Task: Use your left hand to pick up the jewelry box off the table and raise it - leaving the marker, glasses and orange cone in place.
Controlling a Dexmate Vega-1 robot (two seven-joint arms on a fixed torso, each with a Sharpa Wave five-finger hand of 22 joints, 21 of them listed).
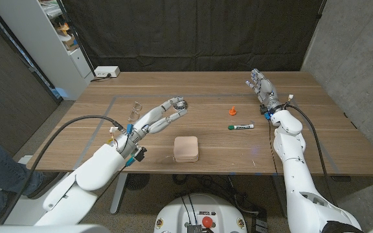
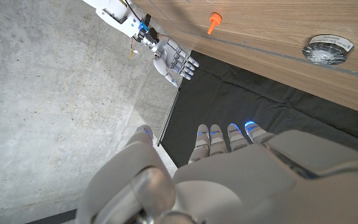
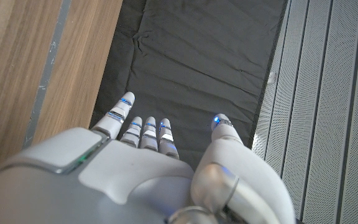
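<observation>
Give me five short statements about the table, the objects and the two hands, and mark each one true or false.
1. The left hand holds the jewelry box. False: the box lies on the table, apart from that hand.
2. The marker lies near the orange cone. True.
3. The right hand grips the marker. False: it is open, holding nothing.
4. The glasses lie on the robot's left side. True.
5. The cone stands on the box. False: it stands on the table.
</observation>
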